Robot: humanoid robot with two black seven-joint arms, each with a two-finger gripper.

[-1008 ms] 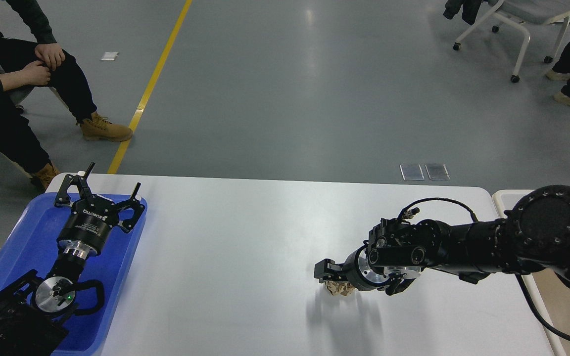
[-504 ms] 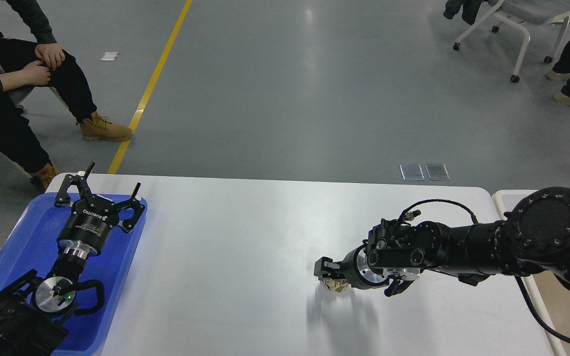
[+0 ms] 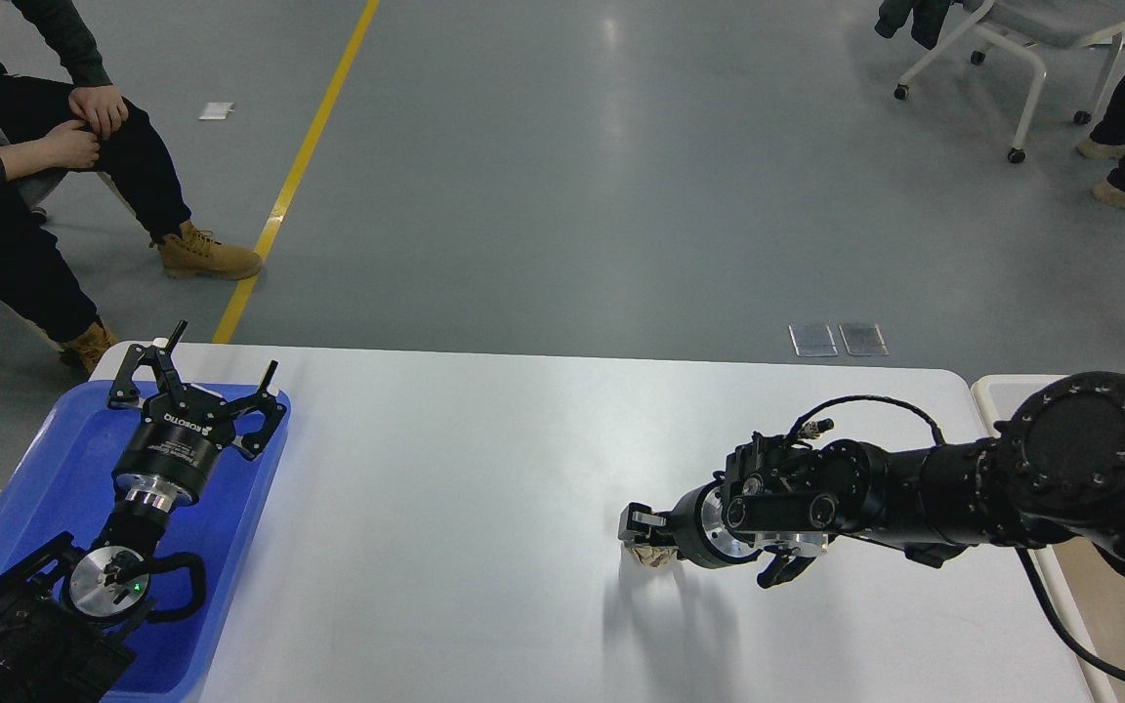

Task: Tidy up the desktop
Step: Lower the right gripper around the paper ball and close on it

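The desktop (image 3: 445,508) is a large glossy white tabletop with rounded corners. My right arm reaches in from the right, and my right gripper (image 3: 643,537) points left over the middle-right of the desktop. It is closing on a small crumpled brown paper ball (image 3: 650,557), resting on the surface with a shadow under it. My left gripper (image 3: 193,383) is open and empty, hovering over the far end of the blue tray (image 3: 45,469) at the desktop's left edge.
A pale beige bin with a white rim (image 3: 997,389) stands off the right end of the desktop, mostly hidden by my right arm. A seated person (image 3: 25,176) is beyond the far left corner. A wheeled chair (image 3: 1012,39) stands far right.
My right gripper has moved slightly left with the paper ball, which now shows less beneath the fingers. The left arm has not moved.
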